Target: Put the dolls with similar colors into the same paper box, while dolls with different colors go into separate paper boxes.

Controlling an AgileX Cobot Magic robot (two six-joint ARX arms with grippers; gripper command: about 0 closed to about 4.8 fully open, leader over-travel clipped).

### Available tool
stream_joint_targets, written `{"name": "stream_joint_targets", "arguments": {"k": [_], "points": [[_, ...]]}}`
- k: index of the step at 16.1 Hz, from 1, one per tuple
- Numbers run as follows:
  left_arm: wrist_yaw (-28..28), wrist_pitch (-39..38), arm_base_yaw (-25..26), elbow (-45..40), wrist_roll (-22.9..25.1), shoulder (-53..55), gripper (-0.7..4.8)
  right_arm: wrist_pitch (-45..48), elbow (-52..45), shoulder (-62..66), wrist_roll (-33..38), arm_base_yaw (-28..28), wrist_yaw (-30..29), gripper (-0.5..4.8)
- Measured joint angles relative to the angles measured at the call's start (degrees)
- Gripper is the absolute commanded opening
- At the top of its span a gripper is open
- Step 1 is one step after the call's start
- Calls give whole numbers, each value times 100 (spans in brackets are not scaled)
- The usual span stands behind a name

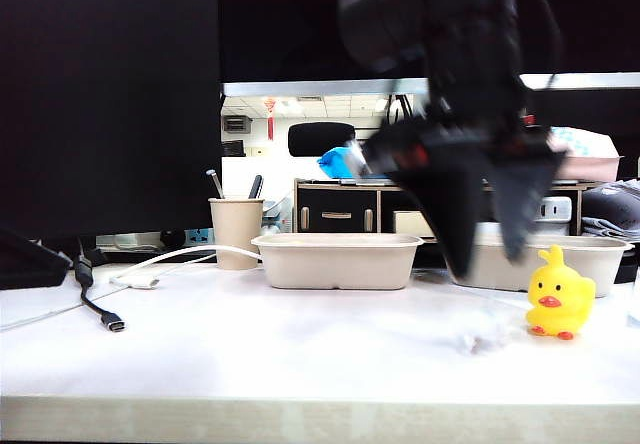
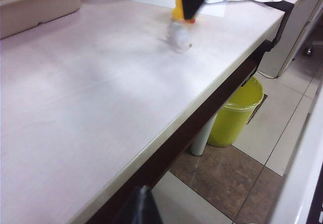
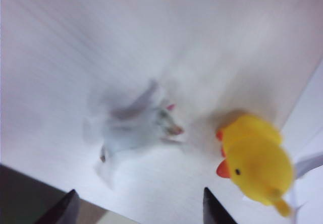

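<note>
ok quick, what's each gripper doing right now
Left gripper: only a dark tip shows off the table edge; closed, empty.
Right gripper: open, empty, above the blurred white cat beside the duck.

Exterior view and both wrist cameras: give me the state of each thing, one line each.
Yellow duck: upright on the table, outside both boxes.
White cat doll: blurred, lying on the table beside the duck.
Left paper box: on the table, contents not visible.
Right paper box: behind the duck, contents not visible.
Right gripper: fingers open, above the cat, holding nothing.
Left gripper: barely in view, closed, holding nothing.
</note>
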Motion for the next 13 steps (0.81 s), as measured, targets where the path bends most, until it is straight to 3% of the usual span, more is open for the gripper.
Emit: {"name": "stream_joint_targets", "arguments": {"k": [13], "points": [[0,0,0,0,0,2,-5,138,317,-9,90,59,-188,315]]}}
